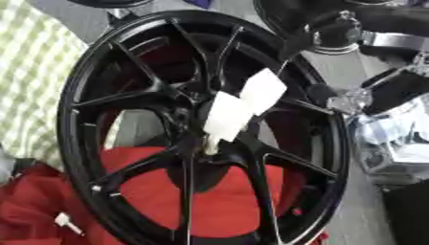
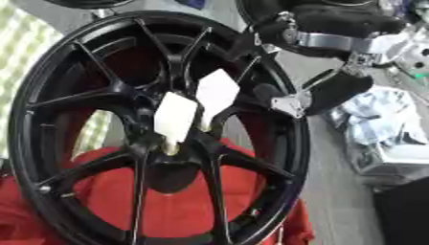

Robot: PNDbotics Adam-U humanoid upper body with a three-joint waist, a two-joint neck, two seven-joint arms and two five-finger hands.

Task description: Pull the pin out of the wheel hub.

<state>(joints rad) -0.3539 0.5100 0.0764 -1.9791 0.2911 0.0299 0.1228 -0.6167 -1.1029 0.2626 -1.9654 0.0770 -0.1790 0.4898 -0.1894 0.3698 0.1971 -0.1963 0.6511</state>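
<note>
A: Where's the wheel (image 1: 201,129)?
B: Black multi-spoke rim, lying nearly flat, face toward the camera. It sits left of and below the right hand (image 2: 322,95), which comes in from the upper right and lies against the rim's right edge.

A: Pin?
B: At the hub (image 1: 197,112) there are two white flat tags (image 2: 197,107), one up-right of the other, and a pale short stub (image 2: 171,146) below the lower tag. The stub's long axis runs roughly up-down, slightly tilted, lower end toward the bottom spokes. Can't tell whether that stub is the pin itself. It lies left of and below the hand, well apart from it.

A: Hand state?
B: Right hand: black fingers with a silver joint plate at the rim, but can't tell if they're curled or straight, because they merge with the black spokes. Left hand isn't visible.

A: What's hidden or cut off?
B: The rim's bottom runs out of the picture. Red fabric (image 1: 167,191) shows through the lower spokes and covers whatever is behind. A checked cloth (image 1: 29,72) lies far left. Right of the hand there's a clear plastic clutter (image 2: 385,139), contents unreadable.
</note>
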